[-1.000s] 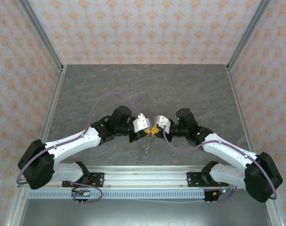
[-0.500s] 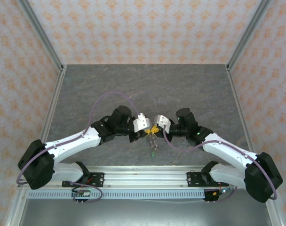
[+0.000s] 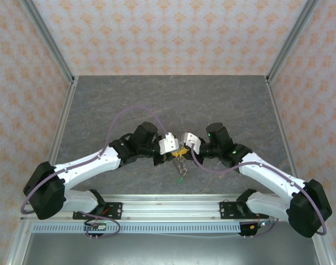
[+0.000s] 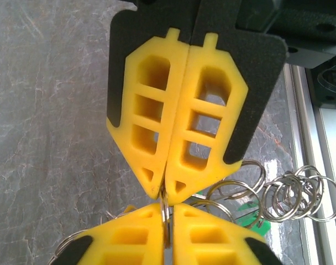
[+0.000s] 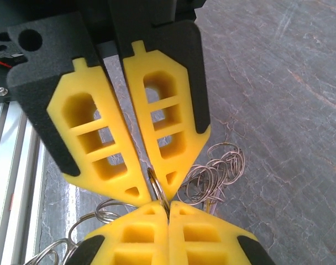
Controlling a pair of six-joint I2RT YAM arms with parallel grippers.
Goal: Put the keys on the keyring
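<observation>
Left gripper point(image 4: 165, 192) and right gripper point(image 5: 154, 187) meet tip to tip, the right clenched on the keyring point(image 4: 294, 194), the left slightly open around it (its loops hang loose)

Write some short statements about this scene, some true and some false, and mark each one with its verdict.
1. The left gripper holds its yellow fingers wide open. False: they are only slightly open around a thin silver metal ring.
2. The right gripper pinches this ring. True.
3. A chain of silver metal rings trails from the grippers. True.
4. The small plastic tag at the chain's end is red. False: it is green.
</observation>
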